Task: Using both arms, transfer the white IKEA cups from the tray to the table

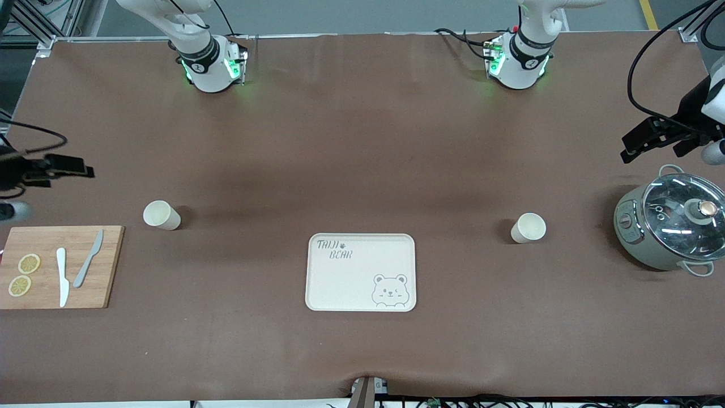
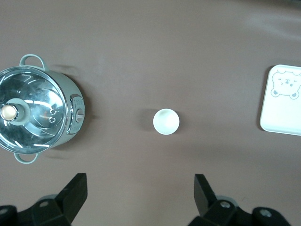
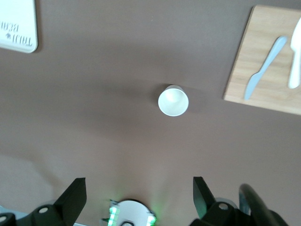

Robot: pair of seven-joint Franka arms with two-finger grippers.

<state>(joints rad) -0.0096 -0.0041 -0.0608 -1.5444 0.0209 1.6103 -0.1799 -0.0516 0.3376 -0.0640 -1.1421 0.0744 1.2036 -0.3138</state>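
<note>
Two white IKEA cups stand upright on the brown table. One cup [image 1: 161, 215] stands toward the right arm's end and also shows in the right wrist view [image 3: 173, 100]. The other cup [image 1: 528, 228] stands toward the left arm's end and also shows in the left wrist view [image 2: 166, 121]. My left gripper [image 1: 637, 141] [image 2: 140, 193] hangs open and empty, high over the table beside the pot. My right gripper [image 1: 76, 167] [image 3: 139, 195] hangs open and empty, high over the table by the cutting board. Neither gripper touches a cup.
A cream bear-printed tray [image 1: 361, 245] lies between the cups, nearer to the front camera. A green pot with a glass lid [image 1: 671, 221] stands at the left arm's end. A wooden cutting board [image 1: 110, 266] with two knives and lemon slices lies at the right arm's end.
</note>
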